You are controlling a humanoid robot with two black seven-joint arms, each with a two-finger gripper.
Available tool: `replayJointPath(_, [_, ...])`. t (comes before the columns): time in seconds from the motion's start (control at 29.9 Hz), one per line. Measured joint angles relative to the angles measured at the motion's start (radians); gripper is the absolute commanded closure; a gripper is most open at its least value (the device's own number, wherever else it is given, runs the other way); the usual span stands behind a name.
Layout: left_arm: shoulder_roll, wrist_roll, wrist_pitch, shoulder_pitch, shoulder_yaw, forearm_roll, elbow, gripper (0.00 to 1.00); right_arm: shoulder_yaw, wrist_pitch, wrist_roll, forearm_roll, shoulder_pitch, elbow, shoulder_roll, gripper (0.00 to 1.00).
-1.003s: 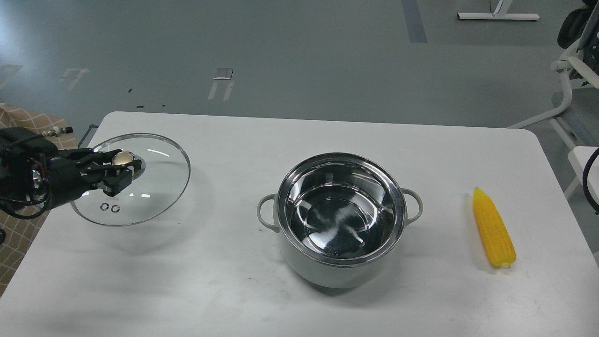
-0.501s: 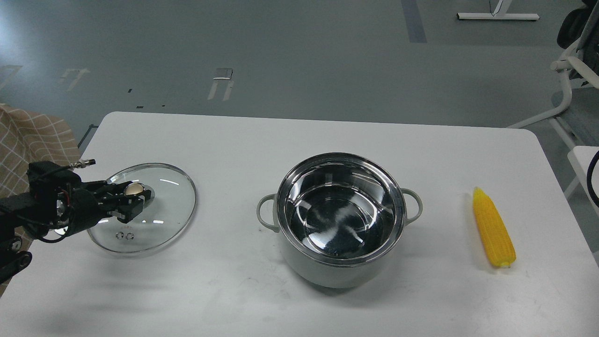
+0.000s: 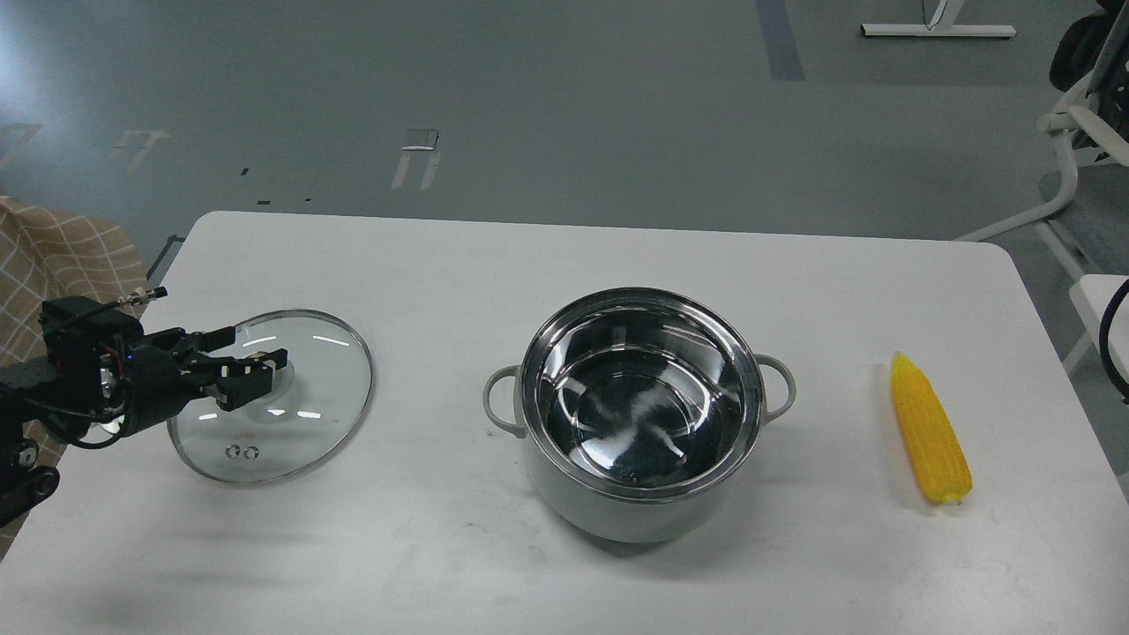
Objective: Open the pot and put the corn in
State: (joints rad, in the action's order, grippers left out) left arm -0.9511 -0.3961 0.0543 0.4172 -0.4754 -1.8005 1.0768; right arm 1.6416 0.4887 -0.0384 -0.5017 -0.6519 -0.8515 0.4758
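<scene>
The pale grey-green pot stands uncovered in the middle of the white table, its shiny steel inside empty. The yellow corn cob lies on the table to the right of the pot, pointed end away from me. The round glass lid lies flat on the table at the left. My left gripper hovers over the lid's centre with its fingers spread apart; the gold knob is hidden behind the lower finger. My right gripper is out of view.
The white table ends in rounded far corners. A checked cloth lies off the table's left edge. White chair frames stand off the far right. A black cable shows at the right edge.
My left gripper lowered the lid from the air onto the table at the left. Its fingers have since spread and come off the knob.
</scene>
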Motion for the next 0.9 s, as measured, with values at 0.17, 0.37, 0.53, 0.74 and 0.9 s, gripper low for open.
replayJointPath(0.17, [0.000, -0.032, -0.006, 0.082, -0.017, 0.046, 0.001, 0.06, -0.006, 0.000, 0.000, -0.002, 0.001, -0.005, 0.005, 0.00])
replayJointPath(0.37, [0.000, -0.043, -0.149, 0.322, -0.041, 0.396, -0.004, 0.06, -0.009, 0.000, 0.000, -0.011, 0.023, -0.072, 0.061, 0.00])
replayJointPath(0.53, [0.058, -0.044, -0.202, 0.492, -0.090, 0.906, -0.081, 0.06, -0.037, 0.000, 0.000, -0.072, 0.085, -0.117, 0.176, 0.00])
replayJointPath(0.74, [0.227, -0.045, -0.244, 0.642, -0.119, 1.330, -0.237, 0.04, -0.145, 0.000, 0.003, -0.303, 0.112, -0.249, 0.278, 0.00])
replayJointPath(0.9, [0.339, -0.044, -0.317, 0.661, -0.229, 1.479, -0.303, 0.03, -0.182, 0.000, 0.022, -0.538, 0.148, -0.344, 0.334, 0.00])
